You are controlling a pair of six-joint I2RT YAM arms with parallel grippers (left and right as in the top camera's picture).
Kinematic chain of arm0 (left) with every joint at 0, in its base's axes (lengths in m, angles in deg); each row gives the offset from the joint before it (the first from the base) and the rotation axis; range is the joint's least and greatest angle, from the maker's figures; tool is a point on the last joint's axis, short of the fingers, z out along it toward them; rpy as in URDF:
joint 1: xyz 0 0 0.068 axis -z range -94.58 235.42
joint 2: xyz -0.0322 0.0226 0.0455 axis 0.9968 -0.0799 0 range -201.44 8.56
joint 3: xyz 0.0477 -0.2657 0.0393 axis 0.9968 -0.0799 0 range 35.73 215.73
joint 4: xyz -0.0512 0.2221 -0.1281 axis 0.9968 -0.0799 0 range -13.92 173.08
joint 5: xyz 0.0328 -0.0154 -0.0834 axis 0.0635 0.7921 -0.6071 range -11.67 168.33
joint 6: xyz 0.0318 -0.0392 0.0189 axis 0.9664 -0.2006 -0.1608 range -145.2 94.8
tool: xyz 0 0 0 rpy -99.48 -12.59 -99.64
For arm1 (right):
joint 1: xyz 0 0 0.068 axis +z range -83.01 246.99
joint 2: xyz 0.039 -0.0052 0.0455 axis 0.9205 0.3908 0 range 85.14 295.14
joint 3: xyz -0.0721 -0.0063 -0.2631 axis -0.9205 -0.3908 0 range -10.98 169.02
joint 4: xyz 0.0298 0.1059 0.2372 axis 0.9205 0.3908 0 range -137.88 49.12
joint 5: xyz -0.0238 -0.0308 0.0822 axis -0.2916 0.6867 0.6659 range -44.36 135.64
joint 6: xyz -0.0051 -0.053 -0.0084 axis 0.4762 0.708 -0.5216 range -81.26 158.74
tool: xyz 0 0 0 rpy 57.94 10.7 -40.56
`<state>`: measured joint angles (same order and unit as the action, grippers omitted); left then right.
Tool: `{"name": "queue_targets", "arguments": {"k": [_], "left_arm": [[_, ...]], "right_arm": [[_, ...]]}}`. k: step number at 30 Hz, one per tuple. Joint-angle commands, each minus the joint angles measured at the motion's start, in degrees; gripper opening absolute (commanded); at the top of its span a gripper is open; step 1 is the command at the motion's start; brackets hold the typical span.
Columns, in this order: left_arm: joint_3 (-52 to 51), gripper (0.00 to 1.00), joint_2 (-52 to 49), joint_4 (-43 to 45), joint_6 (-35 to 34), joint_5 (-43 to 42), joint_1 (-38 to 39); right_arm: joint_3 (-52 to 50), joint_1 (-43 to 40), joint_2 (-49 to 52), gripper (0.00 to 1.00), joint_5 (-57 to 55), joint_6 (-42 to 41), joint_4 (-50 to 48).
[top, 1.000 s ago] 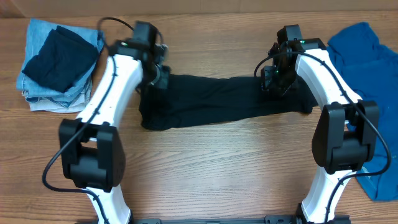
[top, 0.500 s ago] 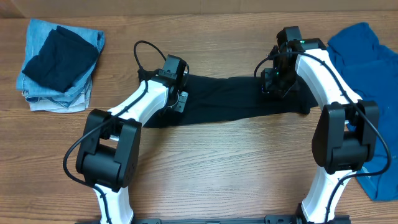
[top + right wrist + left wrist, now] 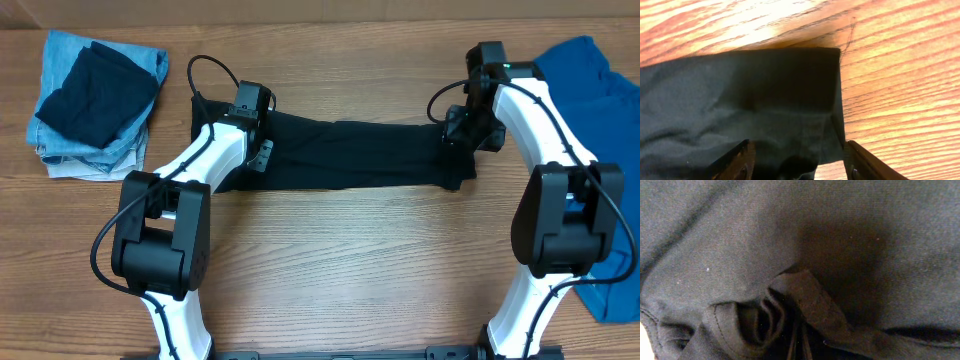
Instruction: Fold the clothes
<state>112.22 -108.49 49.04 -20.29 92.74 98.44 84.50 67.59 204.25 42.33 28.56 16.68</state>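
Item: black garment (image 3: 350,155), flat on the tabletop (image 3: 350,270), now drawn into a straighter band than half a second ago.
My left hand (image 3: 260,156): shifted left, over the garment's left end; grip cannot be told, its camera shows only cloth.
My right hand (image 3: 463,135): shifted right, fingers (image 3: 740,162) apart, astride the right end.

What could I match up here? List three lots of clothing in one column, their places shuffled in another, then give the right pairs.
Things:
1. black garment
2. folded pile
3. bright blue cloth

Places:
A. at the robot's right side, lying loose
B. stretched out across the middle
C. far corner on the robot's left

Pairs: 1-B, 2-C, 3-A
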Motion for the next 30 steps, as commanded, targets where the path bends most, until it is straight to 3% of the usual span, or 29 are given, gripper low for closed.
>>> {"name": "queue_targets", "arguments": {"k": [1, 7, 11, 16, 21, 23, 25, 30], "left_arm": [[-3.02, 0.1, -5.38, -1.46, 0.72, 0.98, -1.31], [-2.8, 0.15, -5.38, -1.86, 0.66, 0.98, -1.31], [-2.71, 0.16, -5.38, -1.86, 0.66, 0.92, -1.31], [-2.71, 0.16, -5.38, -2.14, 0.66, 0.79, -1.2], [-2.71, 0.17, -5.38, -2.16, 0.66, 0.79, -1.09], [-2.71, 0.17, -5.38, -2.14, 0.66, 0.79, -1.01], [-2.71, 0.17, -5.38, -2.12, 0.66, 0.76, -0.98], [-2.71, 0.17, -5.38, -2.12, 0.66, 0.79, -1.01]], "right_arm": [[-0.22, -0.74, -1.33, 0.58, 6.71, -2.4, -0.7], [-2.58, -1.01, -1.33, 0.55, 6.01, -12.85, 2.84], [-2.67, -3.76, -1.33, 0.44, 7.08, -20.11, 6.78], [-6.1, -4.52, -1.33, 0.44, 17.22, -20.28, 2.84], [-8.2, -4.44, -1.33, 0.45, 18.86, -20.31, 2.75], [-9.09, -4.44, -1.33, 0.37, 18.88, -20.33, 2.12], [-9.6, -4.44, -1.33, 0.05, 19.32, -20.31, 1.55], [-2.95, -4.52, -1.42, 0.04, 18.84, -12.81, -0.63]]}}
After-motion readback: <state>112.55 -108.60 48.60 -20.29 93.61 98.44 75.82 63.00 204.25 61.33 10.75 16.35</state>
